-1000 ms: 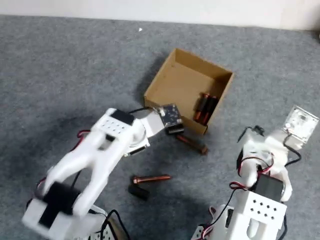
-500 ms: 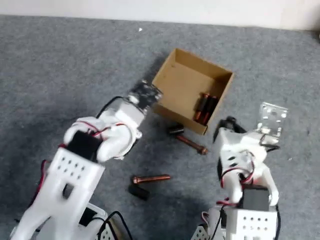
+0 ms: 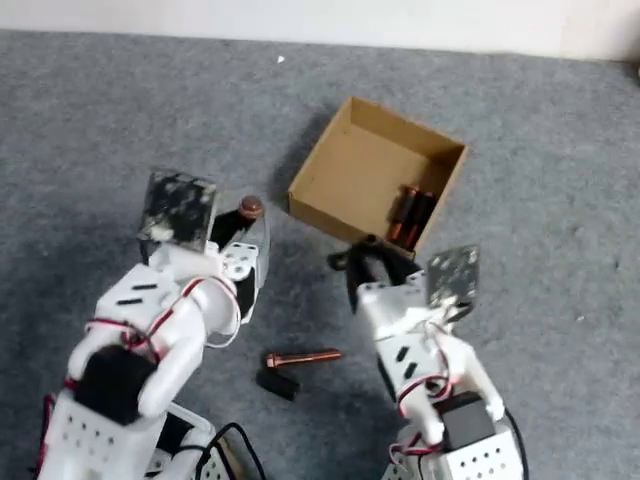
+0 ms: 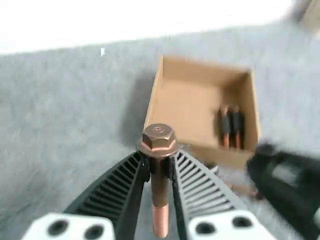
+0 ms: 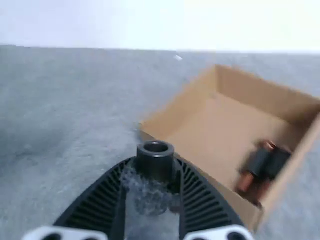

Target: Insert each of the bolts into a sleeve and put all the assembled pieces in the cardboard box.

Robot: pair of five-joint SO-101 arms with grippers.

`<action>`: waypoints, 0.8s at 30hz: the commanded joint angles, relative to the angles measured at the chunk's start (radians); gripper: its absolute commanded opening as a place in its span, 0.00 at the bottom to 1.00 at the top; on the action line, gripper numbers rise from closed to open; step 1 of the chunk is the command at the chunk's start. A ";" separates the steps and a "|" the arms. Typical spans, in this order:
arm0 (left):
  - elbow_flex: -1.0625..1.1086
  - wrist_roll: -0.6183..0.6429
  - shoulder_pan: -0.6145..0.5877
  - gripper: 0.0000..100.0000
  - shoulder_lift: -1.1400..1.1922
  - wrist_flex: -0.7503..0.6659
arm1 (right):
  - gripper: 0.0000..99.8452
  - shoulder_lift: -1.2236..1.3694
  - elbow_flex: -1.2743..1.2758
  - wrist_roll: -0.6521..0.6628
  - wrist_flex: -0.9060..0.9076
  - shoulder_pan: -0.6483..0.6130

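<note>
Grey carpet (image 3: 120,120); left gripper (image 4: 159,162) pinches a bolt (image 4: 159,142), right gripper (image 5: 155,170) pinches a sleeve (image 5: 155,155); insertion step in hand, I judge; next needs shaft lined with bore

The left gripper (image 4: 158,162) has swung back from the front of the box (image 3: 370,165) with a bolt (image 4: 158,140) upright in its grip, while the right gripper (image 5: 155,167) has come in and still clamps what looks like a sleeve (image 5: 155,155).
</note>
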 commanded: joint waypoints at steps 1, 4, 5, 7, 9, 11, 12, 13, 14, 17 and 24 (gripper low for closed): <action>0.102 0.091 0.013 0.00 -0.137 -0.206 | 0.01 -0.096 0.082 0.084 -0.061 -0.110; 0.196 0.153 0.013 0.00 -0.211 -0.330 | 0.01 -0.142 0.143 0.092 -0.061 -0.159; 0.226 0.170 0.018 0.00 -0.234 -0.368 | 0.01 -0.142 0.157 0.092 -0.062 -0.170; 0.285 0.201 0.022 0.00 -0.271 -0.437 | 0.01 -0.139 0.173 0.094 -0.064 -0.189; 0.338 0.221 0.022 0.00 -0.295 -0.500 | 0.01 -0.139 0.179 0.094 -0.088 -0.206; 0.389 0.219 0.024 0.00 -0.311 -0.543 | 0.01 -0.137 0.189 0.094 -0.130 -0.213; 0.410 0.219 0.024 0.00 -0.315 -0.560 | 0.01 -0.137 0.200 0.094 -0.145 -0.213; 0.433 0.219 0.024 0.00 -0.318 -0.575 | 0.01 -0.137 0.209 0.095 -0.160 -0.214; 0.452 0.219 0.027 0.00 -0.321 -0.589 | 0.01 -0.137 0.217 0.095 -0.174 -0.214; 0.483 0.219 0.070 0.00 -0.325 -0.612 | 0.01 -0.137 0.248 0.141 -0.183 -0.214; 0.481 0.219 0.189 0.00 -0.325 -0.612 | 0.01 -0.137 0.272 0.198 -0.216 -0.214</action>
